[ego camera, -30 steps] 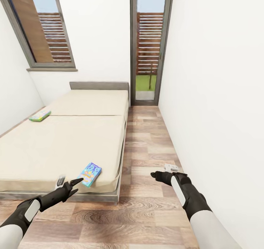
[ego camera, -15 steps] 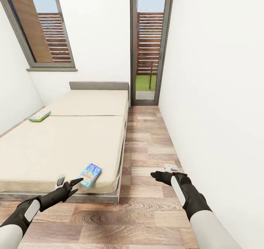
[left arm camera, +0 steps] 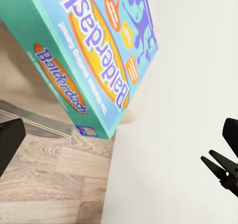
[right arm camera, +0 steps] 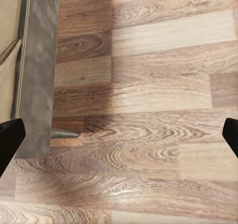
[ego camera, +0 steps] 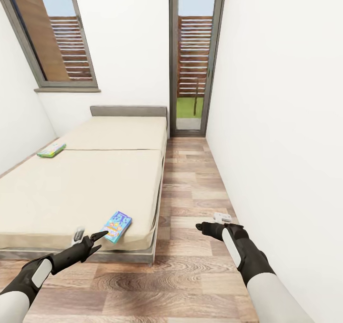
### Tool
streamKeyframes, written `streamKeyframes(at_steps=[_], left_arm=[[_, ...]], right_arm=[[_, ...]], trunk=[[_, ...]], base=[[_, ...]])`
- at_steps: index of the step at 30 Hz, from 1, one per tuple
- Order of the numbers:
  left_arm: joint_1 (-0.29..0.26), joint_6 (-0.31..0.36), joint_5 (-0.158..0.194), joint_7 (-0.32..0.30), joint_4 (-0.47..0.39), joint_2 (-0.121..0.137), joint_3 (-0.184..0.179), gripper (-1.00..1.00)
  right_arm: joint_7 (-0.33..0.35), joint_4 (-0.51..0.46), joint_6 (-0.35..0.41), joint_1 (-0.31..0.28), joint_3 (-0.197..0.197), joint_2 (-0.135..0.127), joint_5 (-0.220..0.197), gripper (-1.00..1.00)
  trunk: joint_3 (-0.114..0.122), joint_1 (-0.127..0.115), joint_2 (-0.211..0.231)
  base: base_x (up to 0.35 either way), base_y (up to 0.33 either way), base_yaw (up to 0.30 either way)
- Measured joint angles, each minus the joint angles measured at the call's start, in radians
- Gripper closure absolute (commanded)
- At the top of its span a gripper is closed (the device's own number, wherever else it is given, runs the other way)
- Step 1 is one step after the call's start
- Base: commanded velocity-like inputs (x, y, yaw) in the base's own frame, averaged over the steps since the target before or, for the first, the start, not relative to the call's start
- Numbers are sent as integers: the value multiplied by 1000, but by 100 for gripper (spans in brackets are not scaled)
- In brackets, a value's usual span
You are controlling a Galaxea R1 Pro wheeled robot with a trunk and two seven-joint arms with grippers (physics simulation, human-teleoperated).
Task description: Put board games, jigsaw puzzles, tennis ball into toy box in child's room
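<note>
A blue cartoon-covered board game (ego camera: 117, 226) lies flat near the front corner of the cream bed (ego camera: 85, 190). In the left wrist view its cover (left arm camera: 94, 50) looms close. My left gripper (ego camera: 96, 241) hovers just short of that box at the bed's front edge, open, with nothing between its fingers (left arm camera: 10, 140). A pale green board game (ego camera: 51, 150) rests far back at the bed's left side. My right gripper (ego camera: 202, 227) hangs over the wood floor right of the bed, open and empty, its fingers (right arm camera: 10, 140) wide apart. The table and toy box are out of view.
A wood-plank aisle (ego camera: 190, 190) runs between the bed and the white right wall toward a glass door (ego camera: 190, 75). The grey bed frame (right arm camera: 37, 75) edges the aisle. A small white object (ego camera: 222, 216) by the wall is part of my right wrist.
</note>
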Motion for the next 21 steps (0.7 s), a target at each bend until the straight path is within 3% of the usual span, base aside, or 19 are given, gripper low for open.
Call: streamKeyframes(at_steps=[6,21], left_arm=[[0,0,0,0,0,0,0,-100],[0,1,0,-19,0,0,0,-100]], right_arm=[[0,0,0,0,0,0,0,-100],[1,-4,3,0,-1,0,-1,-100]], trunk=[[-19,23,-42],[-19,23,-42]], base=[[0,0,0],[0,0,0]])
